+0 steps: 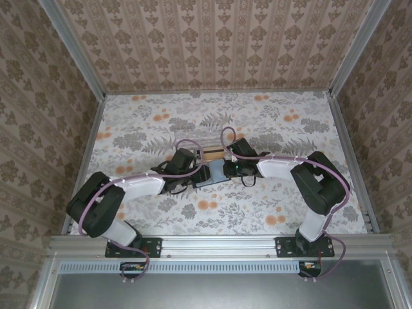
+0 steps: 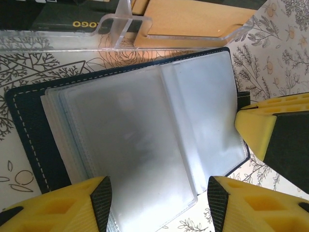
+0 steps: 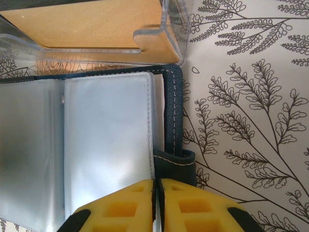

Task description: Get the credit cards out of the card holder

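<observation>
both arms meet at mid-table, and between them lies the card holder (image 2: 28, 126), open flat on the floral table (image 1: 270, 122), navy cover down, white stitching along its edge. its clear sleeves (image 2: 125, 130) fan upward, showing plain frosted plastic.

left gripper (image 2: 159, 200) sits at the near edge of the holder, its yellow fingers (image 2: 72, 208) spread wide, one on each side of the lower corner of the sleeve stack. the sleeves run down between the black pads; i cannot tell whether either pad touches them.

over to the right gripper (image 3: 157, 191): fingers pressed together, a thin pale edge caught in the seam between them (it looks like the outer edge of a sleeve page). it is right beside the little snap tab (image 3: 176, 166), which pokes out from the holder's right side onto the table.

just behind the holder, touching or nearly touching its far edge, stands the clear plastic box (image 2: 120, 24). an orange-tan card (image 3: 87, 24) lies inside its right compartment, and a dark card (image 2: 53, 19) with yellow "logo" lettering lies in the left one, a clear divider between them.
</observation>
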Available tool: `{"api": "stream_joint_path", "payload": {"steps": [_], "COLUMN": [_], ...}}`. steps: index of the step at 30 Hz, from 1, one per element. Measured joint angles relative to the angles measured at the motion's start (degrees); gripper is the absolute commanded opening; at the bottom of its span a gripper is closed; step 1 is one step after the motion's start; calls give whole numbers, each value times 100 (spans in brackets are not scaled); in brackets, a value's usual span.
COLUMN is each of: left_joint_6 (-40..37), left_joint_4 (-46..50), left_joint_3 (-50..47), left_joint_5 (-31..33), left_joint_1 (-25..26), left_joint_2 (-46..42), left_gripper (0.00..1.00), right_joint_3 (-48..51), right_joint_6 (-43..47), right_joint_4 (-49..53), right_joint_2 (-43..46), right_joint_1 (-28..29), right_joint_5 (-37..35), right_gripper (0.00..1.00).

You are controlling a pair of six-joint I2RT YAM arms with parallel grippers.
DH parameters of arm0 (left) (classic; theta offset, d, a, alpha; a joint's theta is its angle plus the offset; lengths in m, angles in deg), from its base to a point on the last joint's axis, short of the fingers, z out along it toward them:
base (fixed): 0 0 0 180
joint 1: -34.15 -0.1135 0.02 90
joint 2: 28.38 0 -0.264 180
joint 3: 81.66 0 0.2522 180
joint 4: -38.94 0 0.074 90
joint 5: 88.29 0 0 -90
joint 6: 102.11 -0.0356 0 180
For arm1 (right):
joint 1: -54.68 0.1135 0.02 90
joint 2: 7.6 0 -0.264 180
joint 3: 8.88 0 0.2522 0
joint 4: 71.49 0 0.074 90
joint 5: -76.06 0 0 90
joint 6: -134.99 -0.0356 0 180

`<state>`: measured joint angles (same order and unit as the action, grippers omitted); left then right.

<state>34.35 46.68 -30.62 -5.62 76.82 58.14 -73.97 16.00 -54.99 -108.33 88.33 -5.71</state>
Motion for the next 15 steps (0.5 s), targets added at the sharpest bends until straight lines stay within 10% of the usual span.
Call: {"api": "stream_joint_path", "payload": {"steps": [15], "left_joint_6": [28], "left_joint_4": [-20], "left_joint_3": [-61], "left_joint_5": [50], "left_joint_1": [0], "left_joint_2": [-48], "left_gripper": [55], "right_joint_3": [0], "right_joint_6": [-24], "right_joint_4": [0], "right_joint_2": [0], "right_joint_1": [0], "right_joint_5": [0], "right_gripper": [14]}}
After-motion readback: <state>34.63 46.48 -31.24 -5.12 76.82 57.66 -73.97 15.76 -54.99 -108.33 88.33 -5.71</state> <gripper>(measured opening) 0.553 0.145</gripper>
